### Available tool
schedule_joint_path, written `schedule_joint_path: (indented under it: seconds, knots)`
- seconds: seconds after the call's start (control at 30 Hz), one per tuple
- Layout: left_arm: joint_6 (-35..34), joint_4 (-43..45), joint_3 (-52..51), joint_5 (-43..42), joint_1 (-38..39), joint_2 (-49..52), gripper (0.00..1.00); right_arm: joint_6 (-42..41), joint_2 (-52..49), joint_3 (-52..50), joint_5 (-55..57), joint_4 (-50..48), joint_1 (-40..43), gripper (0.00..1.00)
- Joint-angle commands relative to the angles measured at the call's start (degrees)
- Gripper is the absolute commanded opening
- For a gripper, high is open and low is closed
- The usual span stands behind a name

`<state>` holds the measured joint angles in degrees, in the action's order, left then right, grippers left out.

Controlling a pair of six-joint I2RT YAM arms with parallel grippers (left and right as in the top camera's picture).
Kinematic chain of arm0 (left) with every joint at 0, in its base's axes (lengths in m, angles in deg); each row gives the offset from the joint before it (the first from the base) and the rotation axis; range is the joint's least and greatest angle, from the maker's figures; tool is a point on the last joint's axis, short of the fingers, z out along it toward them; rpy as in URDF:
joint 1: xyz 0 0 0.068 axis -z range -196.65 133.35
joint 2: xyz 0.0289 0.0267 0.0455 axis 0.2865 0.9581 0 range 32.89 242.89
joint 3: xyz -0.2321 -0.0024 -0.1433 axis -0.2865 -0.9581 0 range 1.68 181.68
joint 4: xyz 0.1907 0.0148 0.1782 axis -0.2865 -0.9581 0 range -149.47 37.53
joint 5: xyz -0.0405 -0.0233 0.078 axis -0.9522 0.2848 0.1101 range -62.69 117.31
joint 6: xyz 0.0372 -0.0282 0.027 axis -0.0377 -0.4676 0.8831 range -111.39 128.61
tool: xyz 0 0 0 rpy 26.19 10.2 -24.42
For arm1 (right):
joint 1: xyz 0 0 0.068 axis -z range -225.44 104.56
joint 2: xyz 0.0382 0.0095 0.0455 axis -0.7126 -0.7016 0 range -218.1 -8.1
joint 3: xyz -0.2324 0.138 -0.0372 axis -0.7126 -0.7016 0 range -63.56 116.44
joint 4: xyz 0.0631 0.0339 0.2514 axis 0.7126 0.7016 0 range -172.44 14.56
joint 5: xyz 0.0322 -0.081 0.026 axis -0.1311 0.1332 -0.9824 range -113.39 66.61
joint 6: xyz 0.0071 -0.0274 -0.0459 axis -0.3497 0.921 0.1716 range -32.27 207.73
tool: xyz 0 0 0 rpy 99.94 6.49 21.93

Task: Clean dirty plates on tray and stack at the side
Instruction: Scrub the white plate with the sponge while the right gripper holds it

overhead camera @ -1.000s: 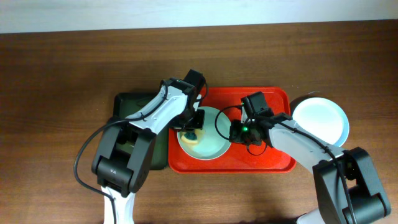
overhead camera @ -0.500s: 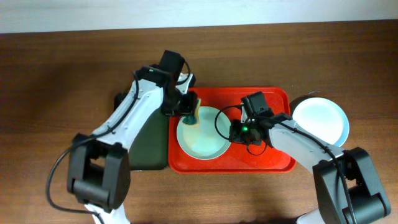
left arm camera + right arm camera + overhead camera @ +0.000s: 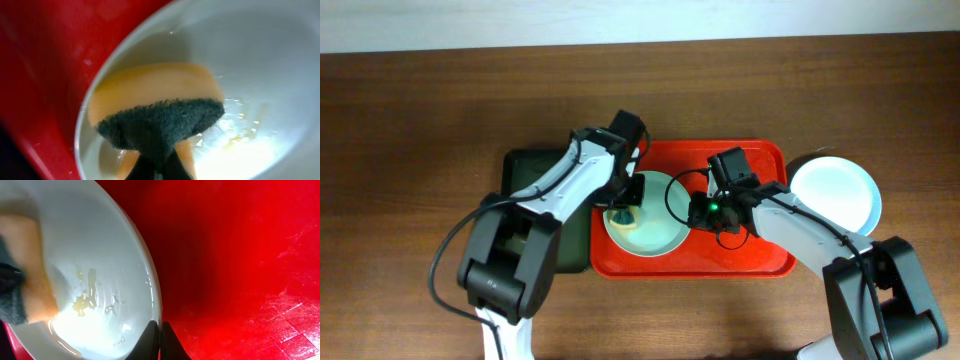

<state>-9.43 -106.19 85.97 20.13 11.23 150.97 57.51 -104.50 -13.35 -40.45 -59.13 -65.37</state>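
Note:
A pale blue-green plate [image 3: 655, 228] lies on the red tray [image 3: 750, 255]. My left gripper [image 3: 624, 210] is shut on a yellow sponge with a dark green scrub side [image 3: 160, 107] and presses it on the plate's left inner part [image 3: 260, 70]. A yellow smear [image 3: 82, 302] shows near the plate's middle. My right gripper [image 3: 695, 212] is shut on the plate's right rim [image 3: 155, 305]. A white plate lies to the right of the tray.
A dark green tray [image 3: 535, 235] lies left of the red tray, partly under my left arm. The brown table edge runs along the top of the overhead view, with a pale wall behind it.
My left gripper with the sponge swung up to the plate's upper left edge, then came back down onto the plate's left part. The right gripper and the plate have not moved.

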Motion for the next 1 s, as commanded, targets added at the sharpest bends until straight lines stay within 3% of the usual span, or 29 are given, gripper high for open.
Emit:
schedule_joint_path:
  seconds: [0.0,0.23,0.33,0.47,0.63,0.73,0.8,0.93,0.97]
  knots:
    - [-0.85,1.05,-1.03,-1.14,3.28,5.11,0.0,-0.26,-0.52,-0.57,-0.33,-0.2,-0.33,0.04]
    - [1.07,1.38,0.2,-17.09,2.95,6.03,0.0,-0.24,-0.52,-0.57,-0.33,-0.22,-0.33,0.04]
    - [1.18,1.2,0.52,-17.25,0.85,1.7,0.0,-0.26,-0.52,-0.57,-0.33,-0.2,-0.33,0.04]
    - [0.92,1.2,0.52,-11.34,-1.49,-4.63,0.0,-0.26,-0.52,-0.57,-0.31,-0.22,-0.33,0.04]
    - [-2.78,2.1,-2.16,0.61,-1.42,-4.52,0.0,-0.26,-0.52,-0.57,-0.33,-0.2,-0.33,0.04]
    - [-3.8,7.41,-7.34,0.66,-0.79,-4.5,0.0,-0.26,-0.52,-0.57,-0.33,-0.22,-0.33,0.04]
    - [-8.0,15.06,-14.21,0.61,-0.13,-4.44,0.0,-0.26,-0.52,-0.57,-0.33,-0.22,-0.33,0.04]
    - [-8.02,17.86,-17.51,-8.2,-0.13,-4.44,0.0,-0.26,-0.52,-0.57,-0.33,-0.24,-0.33,0.04]
    - [-5.84,19.65,-17.51,-16.35,-0.13,-4.44,0.0,-0.26,-0.52,-0.57,-0.33,-0.26,-0.33,0.04]
